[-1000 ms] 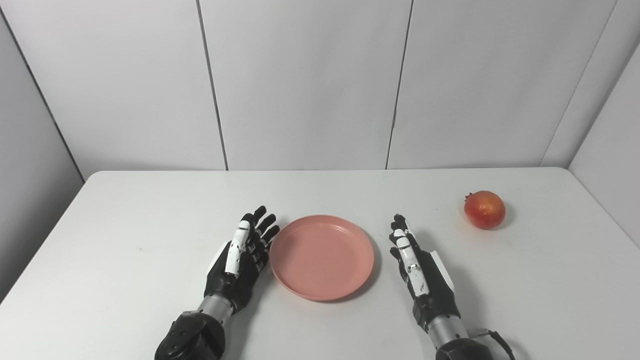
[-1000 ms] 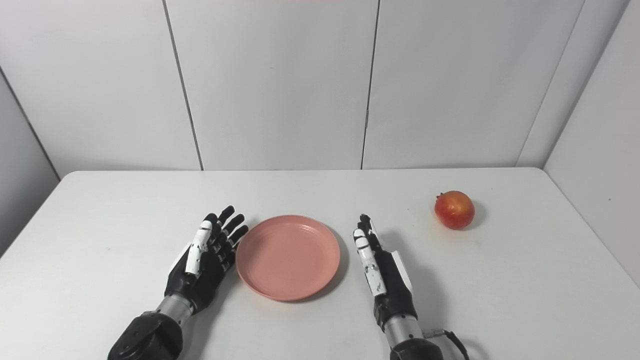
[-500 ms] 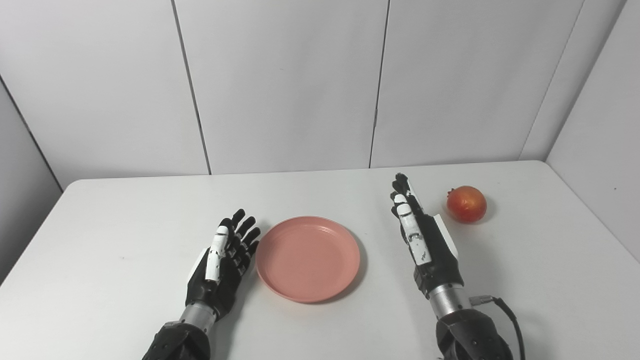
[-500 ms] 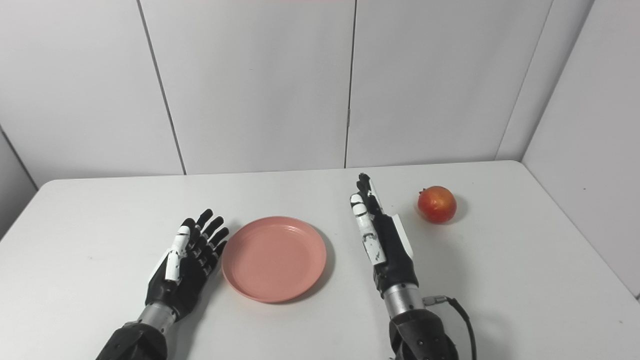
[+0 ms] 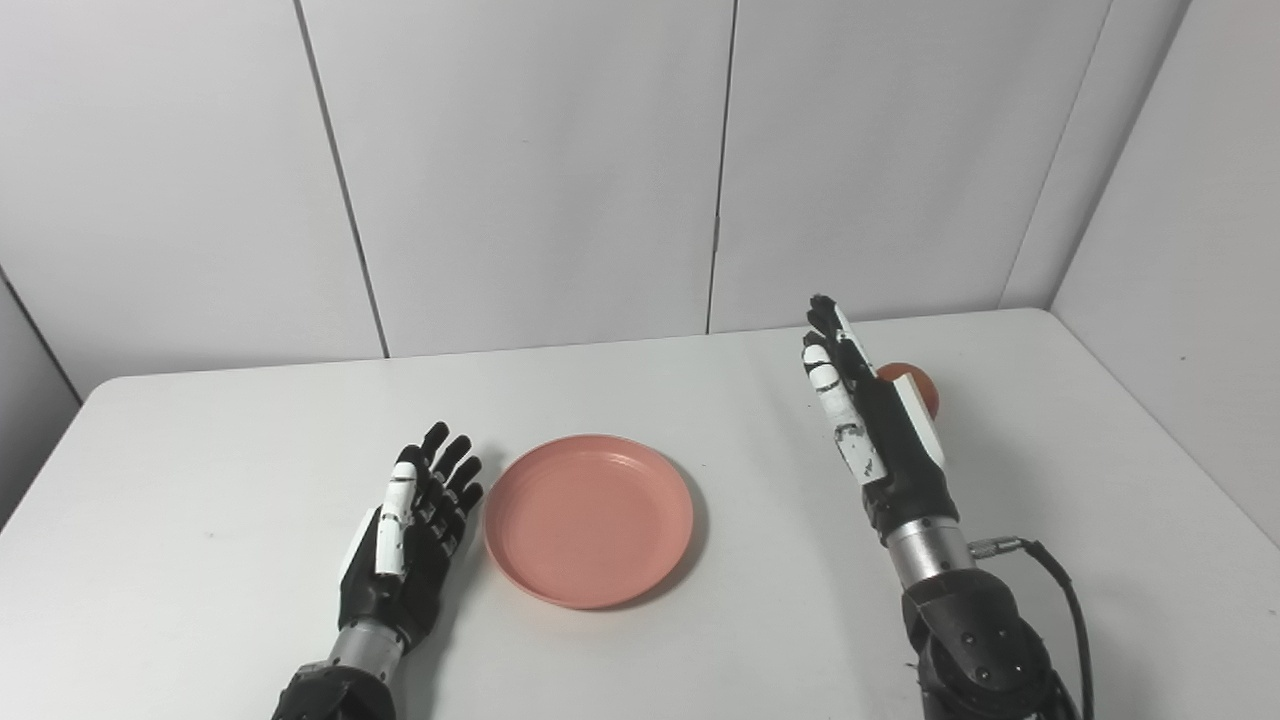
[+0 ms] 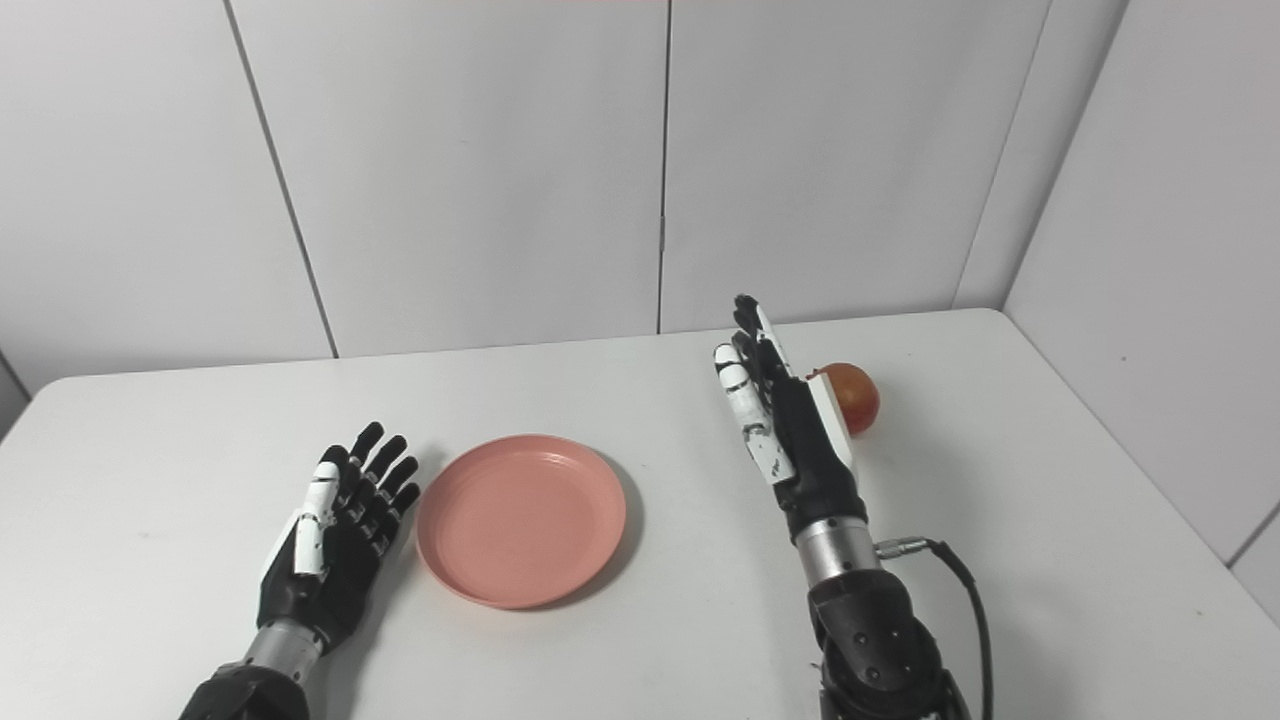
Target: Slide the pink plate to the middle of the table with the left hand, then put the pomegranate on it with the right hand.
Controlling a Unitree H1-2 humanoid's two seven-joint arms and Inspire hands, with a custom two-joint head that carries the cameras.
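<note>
the pink plate (image 5: 589,518) sits flat on the white table (image 5: 200,480), just off the fingertips of the left hand (image 5: 407,525), which lies low beside it with fingers straight and spread, holding nothing. i judge the sliding part done, so the step in hand is the reach for the fruit.

the right hand (image 6: 788,427) is raised above the table, edge-on, fingers extended and close together, nothing in it. the pomegranate (image 6: 853,396) rests on the table just beyond and to the outer side of that hand, half hidden behind the back of it; from here i cannot tell whether they touch.

to do this well, the right hand needs to turn so its palm faces the fruit rather than its back, and come around or over it, not into its side. the fruit is round and smooth, so a sideways nudge could send it rolling toward the far edge of the table. i'd have the fingers wrap broadly with the thumb opposite, close firmly before lifting, and keep the cable (image 6: 965,590) at the wrist clear. after that it is a short carry inward, toward the left hand, to set it down in the plate's centre.
</note>
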